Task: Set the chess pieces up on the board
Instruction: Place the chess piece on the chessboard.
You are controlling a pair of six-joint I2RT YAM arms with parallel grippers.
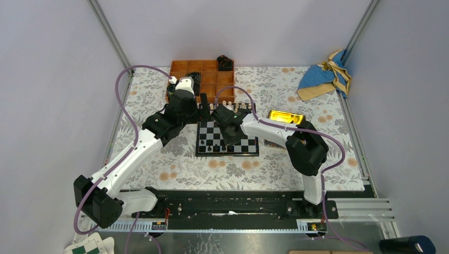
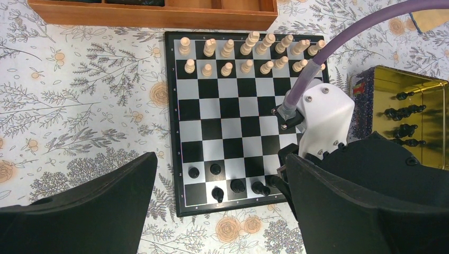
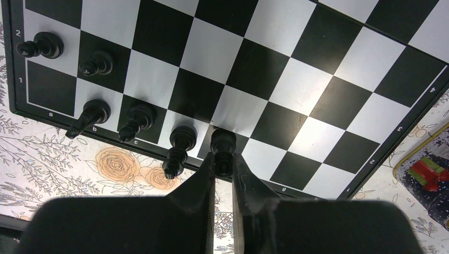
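Observation:
The board (image 1: 227, 154) lies mid-table on the flowered cloth. My right gripper (image 3: 223, 159) is shut on the top of a black chess piece (image 3: 223, 144), whose base is over a near-row square beside three other black pieces (image 3: 180, 144). Two black pawns (image 3: 95, 64) stand in the second row. My left gripper (image 2: 221, 159) is open and empty, held above the board's far left edge, with its fingers (image 2: 106, 206) wide apart. In the top view the left gripper (image 1: 204, 105) is at the board's far left edge and the right gripper (image 1: 231, 140) is over the board.
Cream chessmen (image 2: 249, 53) fill the board's two far rows. A gold tin (image 2: 407, 116) with several black pieces lies right of the board. A wooden compartment tray (image 1: 204, 74) stands behind the board. A blue-and-tan cloth (image 1: 325, 76) lies at the far right.

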